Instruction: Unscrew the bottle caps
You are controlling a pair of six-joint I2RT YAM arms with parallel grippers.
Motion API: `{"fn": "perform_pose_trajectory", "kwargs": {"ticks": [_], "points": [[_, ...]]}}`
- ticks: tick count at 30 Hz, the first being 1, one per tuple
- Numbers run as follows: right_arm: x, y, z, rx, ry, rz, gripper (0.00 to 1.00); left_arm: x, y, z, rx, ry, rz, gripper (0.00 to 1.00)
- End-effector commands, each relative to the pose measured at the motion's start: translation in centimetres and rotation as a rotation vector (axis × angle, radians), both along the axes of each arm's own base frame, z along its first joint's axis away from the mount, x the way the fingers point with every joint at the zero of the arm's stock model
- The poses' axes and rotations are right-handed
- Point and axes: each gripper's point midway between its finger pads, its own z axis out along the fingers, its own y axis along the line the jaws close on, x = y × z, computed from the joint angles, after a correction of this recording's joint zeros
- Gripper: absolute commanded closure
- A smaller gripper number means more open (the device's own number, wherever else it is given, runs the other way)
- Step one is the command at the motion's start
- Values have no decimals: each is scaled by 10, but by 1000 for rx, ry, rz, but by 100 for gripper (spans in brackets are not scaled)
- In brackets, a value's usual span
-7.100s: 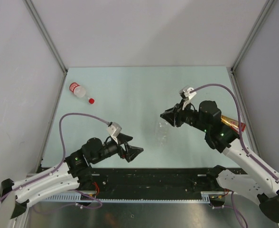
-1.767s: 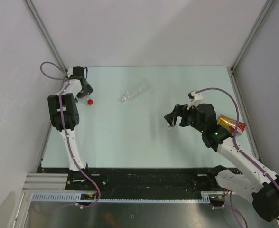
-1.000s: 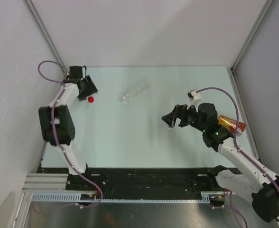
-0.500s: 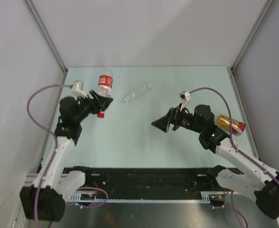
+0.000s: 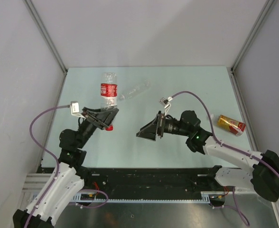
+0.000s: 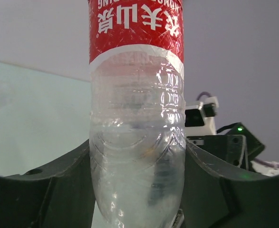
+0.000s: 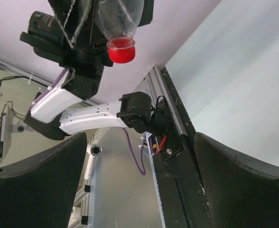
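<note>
Pale table (image 5: pixel 187 80), left arm (image 5: pixel 75 140) raised, jaws gripping bottle (image 5: pixel 108 89)

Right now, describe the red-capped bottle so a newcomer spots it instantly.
Over the table's left half, the left gripper clamps a bottle. It is clear with a red label band and a red cap; the crinkled bottle lying beside it has no label, and the gold-and-red can lies far right.

So the labelled bottle (image 5: pixel 108 91) is held in the left gripper (image 5: pixel 106 114) at the left, cap (image 5: pixel 109 127) at its near end, the crinkled bottle (image 5: pixel 134 91) is laid on the table (image 5: pixel 187 85) just right of it, and the drink can (image 5: pixel 231 124) is parked far off by the right edge.
</note>
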Motion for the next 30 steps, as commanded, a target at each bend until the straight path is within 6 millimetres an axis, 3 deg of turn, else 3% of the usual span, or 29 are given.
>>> {"fn": "perform_pose_trajectory", "kwargs": {"ticks": [1, 7, 15, 25, 30], "points": [[-11, 10, 37, 162, -28, 66, 1, -8, -4, 30, -121, -72, -3, 75], [-18, 24, 45, 246, -50, 133, 3, -18, -19, 47, -153, -107, -54, 77], [-35, 38, 57, 321, -129, 217, 13, -31, -57, 68, -128, -143, -186, 77], [-21, 35, 63, 287, -209, 106, 18, -45, -93, 80, -152, -155, -289, 84], [-19, 28, 77, 313, -254, 65, 23, -52, -106, 80, -174, -153, -326, 89]]}}
